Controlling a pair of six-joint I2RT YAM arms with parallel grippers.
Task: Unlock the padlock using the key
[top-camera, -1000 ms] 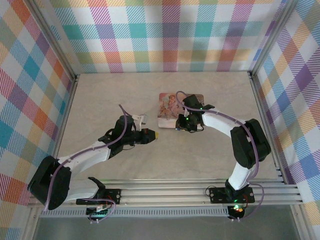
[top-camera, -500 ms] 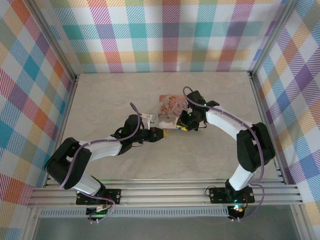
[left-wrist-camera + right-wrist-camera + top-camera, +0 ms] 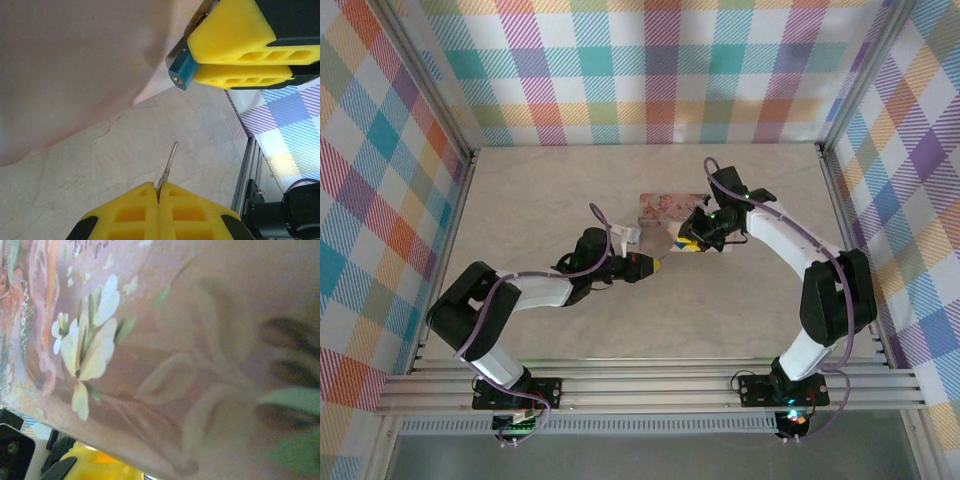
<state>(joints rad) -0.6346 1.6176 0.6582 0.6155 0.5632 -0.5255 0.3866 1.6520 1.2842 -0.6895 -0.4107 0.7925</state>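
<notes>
The teal padlock is off the desk, clamped between the yellow fingers of the right claw. That claw is closed on the lock's body. In the left wrist view the lock's end face, with a small brass keyhole, sticks out past the fingertips. Directly behind the padlock and touching it is a pink floral-printed box or book. In the top view it looks tilted up on edge rather than lying flat. Its pale pink surface covers the upper left of the left wrist view. In the right wrist view the flower print is so close to the lens that it blurs.

The left claw is closed tight on the key, its two yellow fingers pressed together with the thin metal blade sticking out between them. The blade points up towards the padlock's keyhole face. Its tip sits near the padlock but clear of it, with bare marbled desk showing between the two. In the top view the key lies just to the near left of the padlock, and both arms reach in towards it from opposite sides.
</notes>
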